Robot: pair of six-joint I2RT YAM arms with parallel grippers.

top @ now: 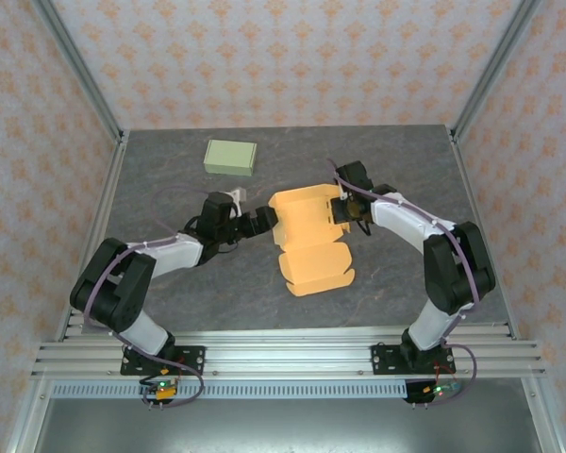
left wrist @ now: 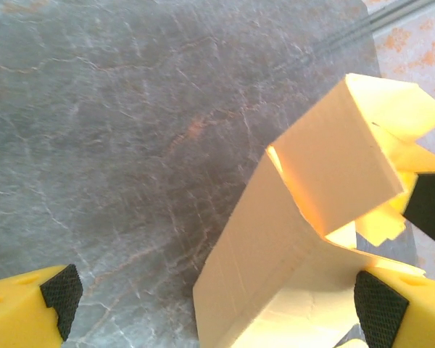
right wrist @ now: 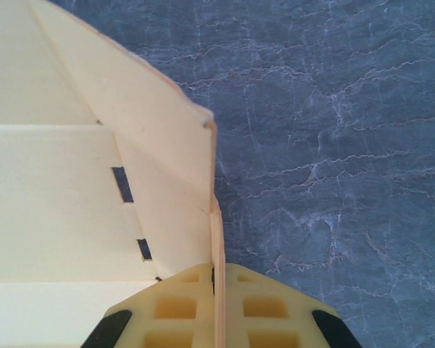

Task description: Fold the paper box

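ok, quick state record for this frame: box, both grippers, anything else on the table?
paper box: orange, mid-table, partly folded, walls raised at its far half
left gripper: open, jaws wide at the box's left side, not clamped
right gripper: shut on the box's right wall
other: pale green box, far left on the table, apart from both arms
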